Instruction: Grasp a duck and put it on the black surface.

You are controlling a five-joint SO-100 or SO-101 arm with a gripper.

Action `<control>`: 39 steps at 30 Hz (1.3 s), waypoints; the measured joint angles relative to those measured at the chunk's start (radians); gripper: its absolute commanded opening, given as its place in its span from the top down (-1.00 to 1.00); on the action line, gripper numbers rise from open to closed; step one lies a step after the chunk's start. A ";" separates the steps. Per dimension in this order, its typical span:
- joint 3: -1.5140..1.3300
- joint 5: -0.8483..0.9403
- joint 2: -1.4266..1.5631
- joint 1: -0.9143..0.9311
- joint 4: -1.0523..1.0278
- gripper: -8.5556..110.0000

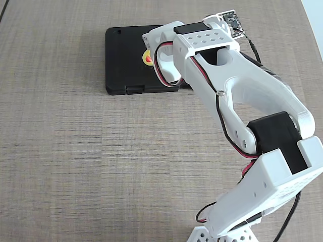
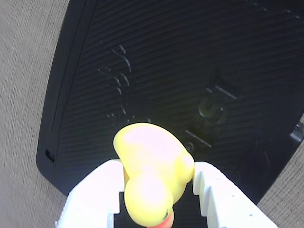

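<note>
A: Logging frame. Table is lying bare w/ woven-grain top; arm is reaching from near-right corner toward far centre in fixed view. Black surface is sitting flat at far centre-left, notched edge facing near side.

B: Gripper status?

A: Gripper is pinching the duck, one white finger pressing each flank in wrist view. Beak is pointing toward the cam, bottom edge of that view. In fixed view only a sliver of yellow body and red-orange beak is showing at the gripper's left side, over the slab's middle.

B: So duck is hanging above the slab, not on it?

A: Judging so. Wrist view is showing ribbed slab filling the bkgd under the duck, embossed mark just to its right. Can't tell whether the duck's underside is touching the slab or not.

B: How to finish the step well?

A: My read: keep lowering straight down, no sideways drift, until the base is seated. Then spread fingers slowly so the duck isn't sticking to one pad and tipping. Lift straight up afterwards. Drop point is looking well inside the slab edges, so little risk of rolling off.
</note>
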State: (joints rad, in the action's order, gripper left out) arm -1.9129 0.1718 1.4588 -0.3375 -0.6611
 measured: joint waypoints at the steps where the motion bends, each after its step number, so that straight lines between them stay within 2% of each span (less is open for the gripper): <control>1: 0.003 0.000 -0.003 0.005 0.002 0.63; 6: 0.032 0.000 -0.012 0.011 0.002 0.62; 14: 0.035 0.000 -0.012 0.017 0.002 0.42; 25: 0.020 0.000 0.000 0.035 0.002 0.48; 31: -0.129 0.000 0.331 0.129 0.002 0.54; 39: -0.511 -0.038 0.946 0.273 0.002 0.72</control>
State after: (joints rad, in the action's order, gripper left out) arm -2.4237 0.1335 2.4053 -0.0644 -0.6596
